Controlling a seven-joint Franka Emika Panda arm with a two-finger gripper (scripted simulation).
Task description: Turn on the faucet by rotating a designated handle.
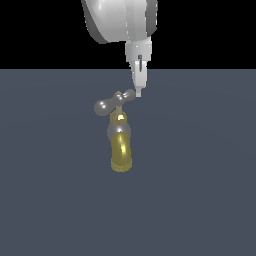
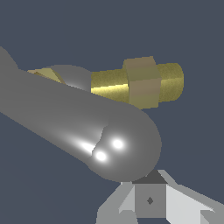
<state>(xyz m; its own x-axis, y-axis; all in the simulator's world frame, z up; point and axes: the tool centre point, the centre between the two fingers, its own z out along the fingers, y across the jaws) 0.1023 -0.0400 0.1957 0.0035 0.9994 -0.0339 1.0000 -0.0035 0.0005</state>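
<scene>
A flat slate-blue floor (image 1: 200, 200) meets a plain black backdrop (image 1: 40, 30).

- My gripper (image 1: 138, 92) is white with pale grey shading
- The faucet (image 1: 120, 145) is shiny yellow-brass, ribbed at the nozzle rim
- The handle (image 1: 114, 102) is glossy silver-grey
- The desk (image 1: 200, 175) is plain slate blue
</scene>
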